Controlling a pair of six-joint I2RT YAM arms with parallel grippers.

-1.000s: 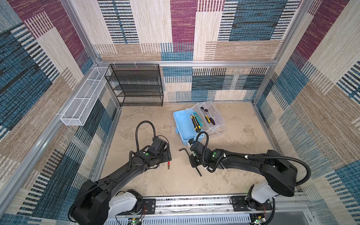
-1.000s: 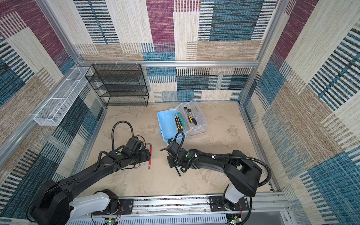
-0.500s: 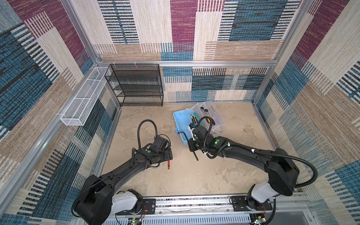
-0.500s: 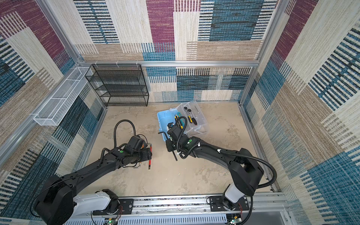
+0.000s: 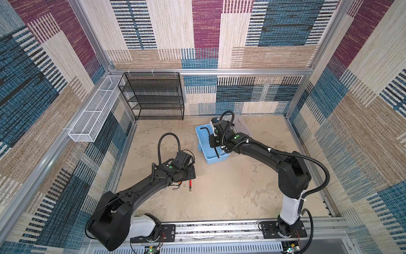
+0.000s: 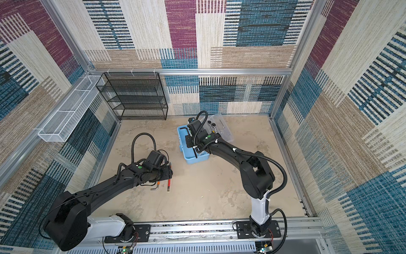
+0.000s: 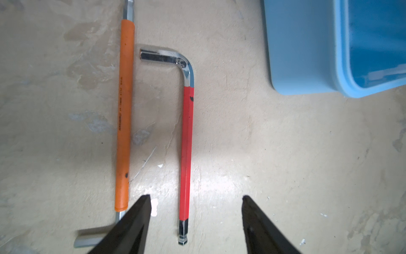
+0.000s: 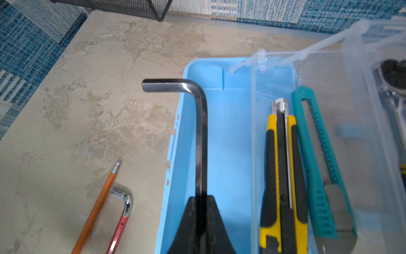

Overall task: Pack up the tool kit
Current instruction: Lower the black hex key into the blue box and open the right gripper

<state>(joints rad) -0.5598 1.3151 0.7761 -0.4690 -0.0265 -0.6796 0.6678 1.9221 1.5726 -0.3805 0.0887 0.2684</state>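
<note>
Newly carried over the light-blue case (image 8: 228, 136), the black hex key (image 8: 203, 136), pinched in the right hand (image 8: 201, 198), is best lowered flat; the left hand (image 7: 196, 196) is held wide.

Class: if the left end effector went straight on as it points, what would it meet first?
Probably the red hex key, between the open jaws of the left end effector; depth unclear.
</note>
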